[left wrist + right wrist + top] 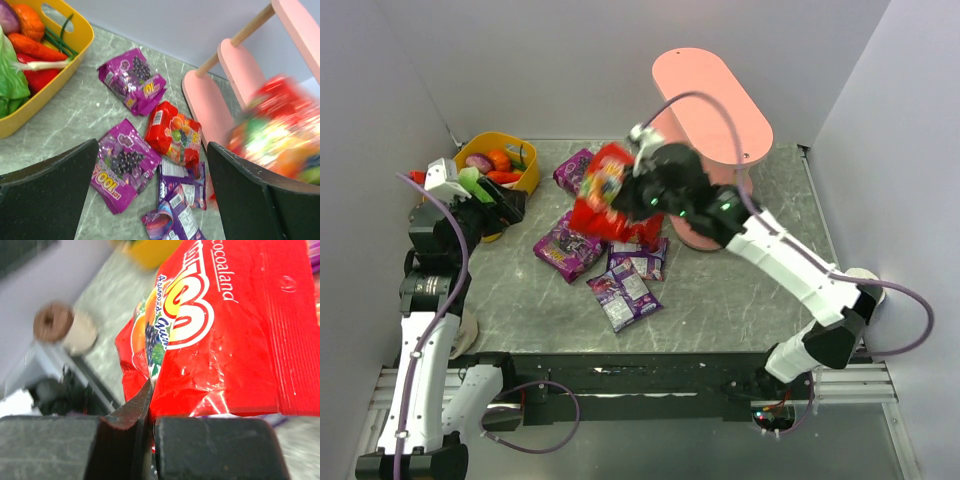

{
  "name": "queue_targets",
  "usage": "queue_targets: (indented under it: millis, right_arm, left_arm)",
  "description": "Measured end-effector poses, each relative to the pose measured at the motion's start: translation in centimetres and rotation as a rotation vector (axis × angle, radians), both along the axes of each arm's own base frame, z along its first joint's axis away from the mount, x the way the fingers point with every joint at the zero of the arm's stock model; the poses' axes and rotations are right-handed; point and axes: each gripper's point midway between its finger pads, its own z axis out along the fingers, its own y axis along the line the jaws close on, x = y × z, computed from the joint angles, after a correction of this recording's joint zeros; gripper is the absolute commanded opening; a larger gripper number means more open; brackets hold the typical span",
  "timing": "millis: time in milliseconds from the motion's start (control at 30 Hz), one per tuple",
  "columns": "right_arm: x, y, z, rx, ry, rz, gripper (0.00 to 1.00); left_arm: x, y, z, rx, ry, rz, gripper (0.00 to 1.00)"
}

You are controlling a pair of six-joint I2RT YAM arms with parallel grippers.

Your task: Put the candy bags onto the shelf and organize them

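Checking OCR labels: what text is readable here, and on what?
"cocoaland": held red bag, in the right gripper.
"100": far purple bag.
"100": near purple bag.
Not readable: the held red bag's cropped big logo and blue script; print on the loose red bag and the other purple bags, too small.

Marbled table (750, 300), purple candy bags (567, 247), red bag (172, 132), yellow basket (50, 92), pink shelf (710, 100)

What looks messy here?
The purple candy bags lie scattered and overlapping at odd angles on the table, with a red bag among them. The pink shelf has none on top. The right tool pinches a second red bag by its edge.
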Motion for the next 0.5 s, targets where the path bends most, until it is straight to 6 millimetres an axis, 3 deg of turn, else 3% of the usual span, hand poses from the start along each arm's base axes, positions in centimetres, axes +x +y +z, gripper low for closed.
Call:
queue_targets:
  millis: [167,300,500]
  right_arm:
    - [3.6,-5.8,6.6,0.067,-0.098,-0.2,0.0]
    - [5.0,-11.6,10.5,0.113,-0.154,-0.378,0.0]
    - [7.1,-18.7,13.3,0.191,-0.186,-0.642,0.0]
  left_arm:
    - [0.6,0.1,0.4,-0.012,-0.014,0.008,0.96]
    - [1.2,0.0,0.1,-0.02,-0.002,0.005,0.96]
    - [2.5,-0.4,-1.2,-0.026,0.048,-0.016,0.96]
